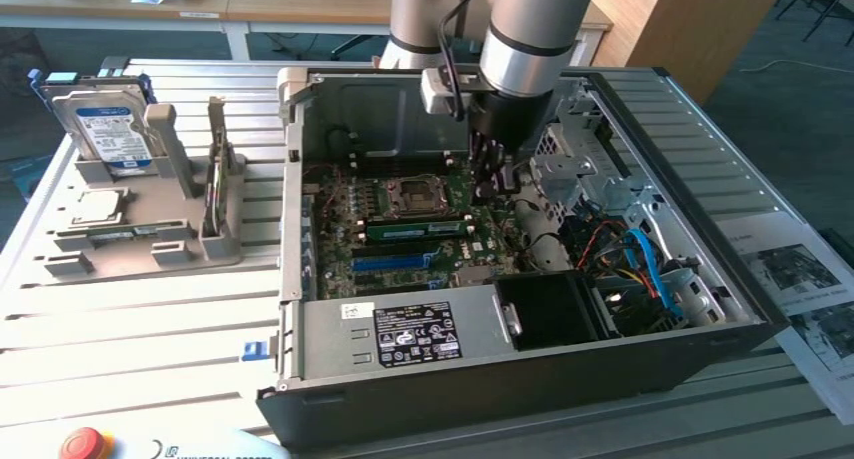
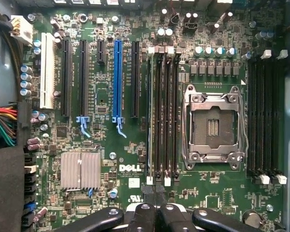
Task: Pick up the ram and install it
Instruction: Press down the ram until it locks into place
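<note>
Jaws clenched on nothing; black gripper (image 2: pixel 154 216) hangs by the end of the black memory slots (image 2: pixel 163 113). Thin green ram stick (image 1: pixel 416 229) sits slotted just nearer than the silver processor socket (image 1: pixel 407 194). Risk: an off-centre press may leave one end unlatched.

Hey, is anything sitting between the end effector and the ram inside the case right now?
Nothing visible does. The shut end effector hangs over the motherboard, close to the ram, which stands on edge by the processor socket. The cables lie off to the exterior view's right.
</note>
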`<state>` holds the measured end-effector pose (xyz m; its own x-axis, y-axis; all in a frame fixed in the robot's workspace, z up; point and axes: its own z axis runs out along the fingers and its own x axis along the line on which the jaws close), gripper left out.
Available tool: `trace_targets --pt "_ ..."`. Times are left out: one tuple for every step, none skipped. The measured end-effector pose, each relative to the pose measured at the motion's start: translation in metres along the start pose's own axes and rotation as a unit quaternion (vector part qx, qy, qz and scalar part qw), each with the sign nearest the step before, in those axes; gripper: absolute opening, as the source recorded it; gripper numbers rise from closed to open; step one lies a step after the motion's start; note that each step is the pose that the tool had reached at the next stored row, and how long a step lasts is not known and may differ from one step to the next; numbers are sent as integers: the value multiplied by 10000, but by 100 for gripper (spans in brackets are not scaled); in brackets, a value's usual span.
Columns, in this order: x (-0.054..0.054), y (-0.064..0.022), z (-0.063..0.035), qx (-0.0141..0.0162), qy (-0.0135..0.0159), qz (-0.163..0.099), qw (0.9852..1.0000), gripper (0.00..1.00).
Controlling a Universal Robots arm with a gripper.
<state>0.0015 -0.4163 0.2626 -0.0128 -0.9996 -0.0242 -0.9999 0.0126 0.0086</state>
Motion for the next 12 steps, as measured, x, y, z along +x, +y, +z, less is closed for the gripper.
trace_targets --pt "0 0 14 0 1 0 10000 10" --pt "1 1 28 0 2 0 10000 10" --pt "1 1 42 0 4 0 10000 10" --pt "1 1 56 0 4 0 10000 10" --pt "1 1 69 0 5 0 10000 10" --pt "2 2 81 0 7 0 10000 10" --pt "2 2 93 0 8 0 10000 10" --pt "2 3 104 0 10 0 10000 10" --pt "3 3 115 0 12 0 10000 10" --pt "3 4 127 0 13 0 10000 10" --pt "3 4 138 0 15 0 10000 10" --pt "3 5 148 0 16 0 10000 10"
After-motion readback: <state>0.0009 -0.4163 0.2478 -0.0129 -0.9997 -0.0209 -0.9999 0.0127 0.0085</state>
